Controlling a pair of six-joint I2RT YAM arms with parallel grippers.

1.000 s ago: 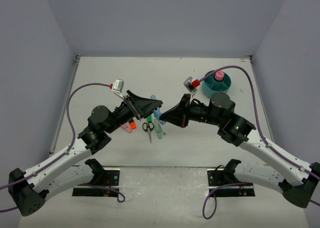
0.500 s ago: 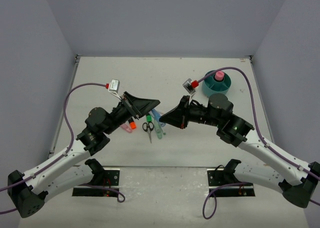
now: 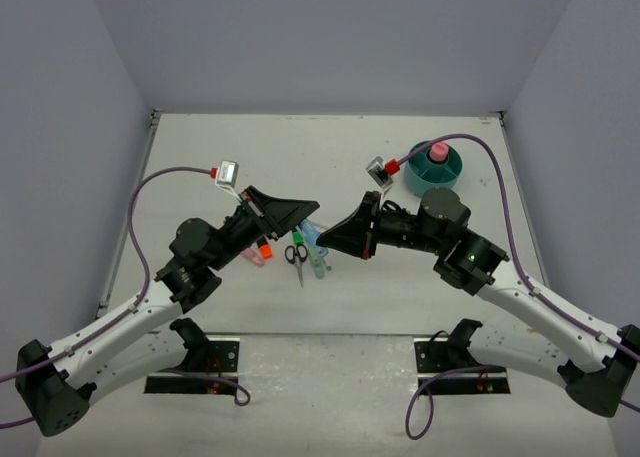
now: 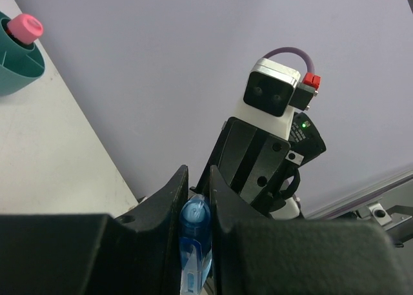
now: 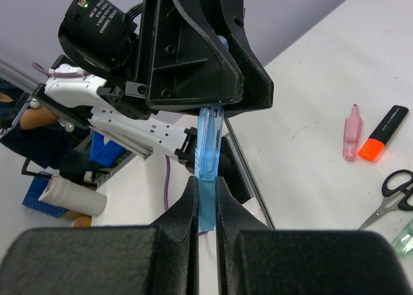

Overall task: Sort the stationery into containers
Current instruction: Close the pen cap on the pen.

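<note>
Blue pen (image 5: 208, 146), both jaws clamped, table (image 3: 200, 147) centre

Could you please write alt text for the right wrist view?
A blue pen is held at both ends, by the right arm's jaws below and the left arm's jaws above. On the table at right lie a pink highlighter, an orange highlighter and scissors.

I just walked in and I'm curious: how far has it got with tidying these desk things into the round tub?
Early days. Done: only the pink-capped bottle stands in the teal tub. In hand: the left gripper and right gripper both clamp one blue pen, apparently passing it across. Left: the pink marker, orange marker and scissors, among others, lie outside it.
</note>
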